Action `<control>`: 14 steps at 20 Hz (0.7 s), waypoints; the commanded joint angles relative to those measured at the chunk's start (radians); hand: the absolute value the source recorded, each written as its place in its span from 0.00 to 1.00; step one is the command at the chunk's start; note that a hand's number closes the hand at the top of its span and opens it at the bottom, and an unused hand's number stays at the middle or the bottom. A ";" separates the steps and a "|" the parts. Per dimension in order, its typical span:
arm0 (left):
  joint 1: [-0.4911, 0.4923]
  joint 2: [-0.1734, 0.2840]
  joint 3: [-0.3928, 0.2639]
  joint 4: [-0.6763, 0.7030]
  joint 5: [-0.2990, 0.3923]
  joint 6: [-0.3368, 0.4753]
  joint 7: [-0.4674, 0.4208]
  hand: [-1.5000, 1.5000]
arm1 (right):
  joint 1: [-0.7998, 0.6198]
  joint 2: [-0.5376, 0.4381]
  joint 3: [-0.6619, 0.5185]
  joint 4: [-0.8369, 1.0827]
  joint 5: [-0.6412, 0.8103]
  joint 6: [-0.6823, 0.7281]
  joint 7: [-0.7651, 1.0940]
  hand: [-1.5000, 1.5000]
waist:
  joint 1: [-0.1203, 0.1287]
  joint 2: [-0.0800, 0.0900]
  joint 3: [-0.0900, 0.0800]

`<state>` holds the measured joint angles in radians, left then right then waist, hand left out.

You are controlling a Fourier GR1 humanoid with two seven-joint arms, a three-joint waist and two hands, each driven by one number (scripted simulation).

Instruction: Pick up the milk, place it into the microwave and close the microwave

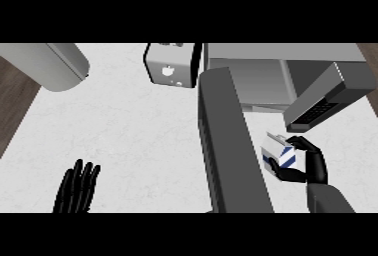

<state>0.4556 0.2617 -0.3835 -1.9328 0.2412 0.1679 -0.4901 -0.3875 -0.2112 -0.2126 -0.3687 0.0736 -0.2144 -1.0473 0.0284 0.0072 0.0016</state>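
The milk (280, 151) is a small white carton with blue stripes, held above the counter at the right. My right hand (308, 161) is shut on it, thumb and fingers curled round its right side. It hangs just in front of the grey microwave (255, 75), whose cavity faces me at the upper right. The microwave's door (229, 145) stands open, swung out toward me as a long dark grey slab just left of the carton. My left hand (77, 188) rests open at the lower left, fingers straight and pointing up.
A silver toaster (171, 64) stands at the back centre, left of the microwave. A large grey cylinder (53, 65) lies at the upper left. The white counter (125, 130) ends at dark wood on the far left.
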 commanded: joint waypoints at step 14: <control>0.056 -0.021 0.008 -0.014 -0.016 -0.001 -0.016 0.00 | -0.070 0.133 0.045 -0.057 -0.010 0.123 -0.069 1.00 | -0.020 -0.007 -0.001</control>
<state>0.4980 0.2635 -0.3549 -1.9287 0.2538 0.1416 -0.5127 -0.4570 -0.1085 -0.1732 -0.3929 0.0682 -0.0874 -1.0616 0.0122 0.0012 0.0008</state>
